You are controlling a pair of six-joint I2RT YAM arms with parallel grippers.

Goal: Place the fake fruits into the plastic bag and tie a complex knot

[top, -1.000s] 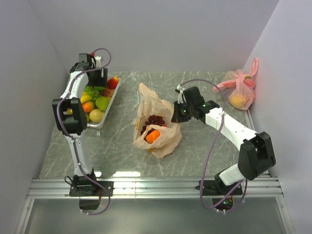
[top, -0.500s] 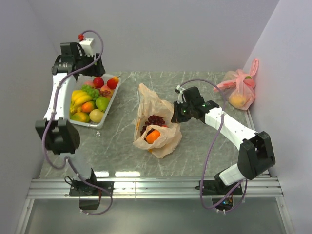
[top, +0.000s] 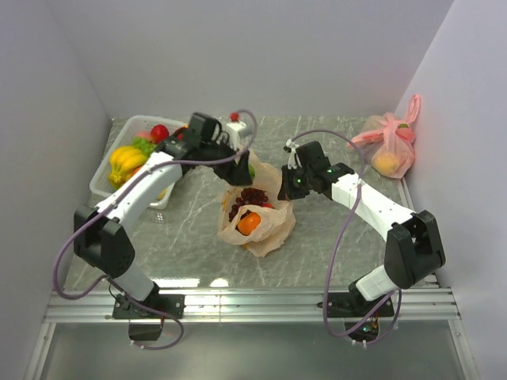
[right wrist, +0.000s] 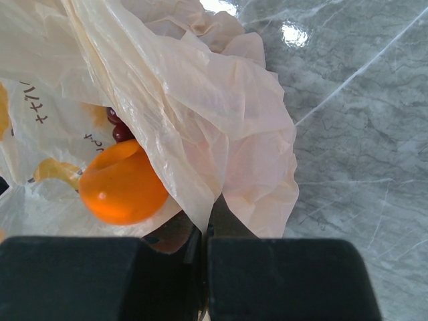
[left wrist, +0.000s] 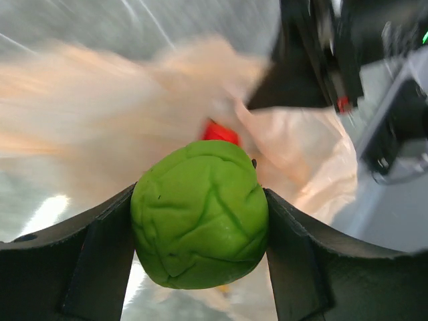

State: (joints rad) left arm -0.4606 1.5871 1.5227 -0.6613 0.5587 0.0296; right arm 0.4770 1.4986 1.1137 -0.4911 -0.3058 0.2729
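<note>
Illegible orange print [right wrist: 41,119] on plastic bag [right wrist: 200,100]

Mouth of plastic bag [top: 273,227] at centre overhung from 10 o'clock by left pincer [top: 242,171] with green fruit [left wrist: 199,214], 3 o'clock rim pinched by right pincer [top: 287,190], tray [top: 98,180] parked at 10, pink bag [top: 390,150] at 2, bench [top: 198,249] left open toward 6 o'clock

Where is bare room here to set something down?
Bare marble: in front of the plastic bag toward the arm bases, and between the right arm and the pink bag. Crowded: the bag mouth, where left fingers holding a green fruit near the right fingers.
</note>
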